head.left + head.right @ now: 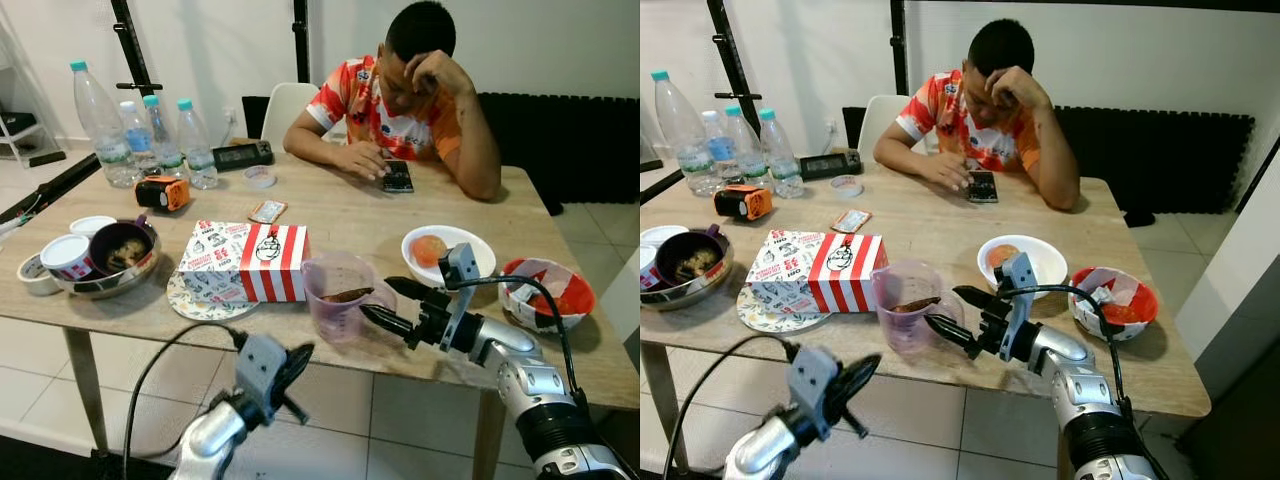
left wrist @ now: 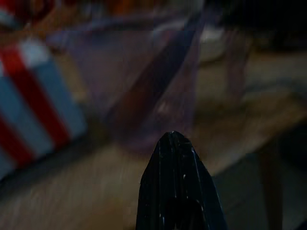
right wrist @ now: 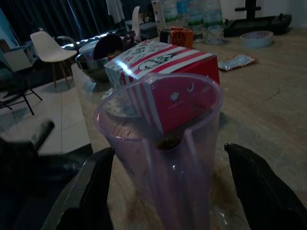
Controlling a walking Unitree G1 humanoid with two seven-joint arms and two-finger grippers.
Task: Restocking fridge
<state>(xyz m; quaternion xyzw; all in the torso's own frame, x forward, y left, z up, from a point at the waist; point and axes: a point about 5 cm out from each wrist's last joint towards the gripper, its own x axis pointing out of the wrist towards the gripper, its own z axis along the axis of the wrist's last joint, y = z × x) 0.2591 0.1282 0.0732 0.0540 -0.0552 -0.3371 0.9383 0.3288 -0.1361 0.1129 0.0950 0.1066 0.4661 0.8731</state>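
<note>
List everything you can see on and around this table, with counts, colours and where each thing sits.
Measuring jug: one, clear purple, near table edge.
Carton: one, red and white striped, left of jug, on a plate.
Bottles: four, clear, three with teal caps and one with a white cap, far left.
Metal bowl: one, silver, left edge.
White bowl: one, holding orange food.
Red bowl: one, right edge.
Person: one, seated opposite with a phone.
Right gripper: open, fingers either side of jug handle.
Left gripper: just off the near table edge.
</note>
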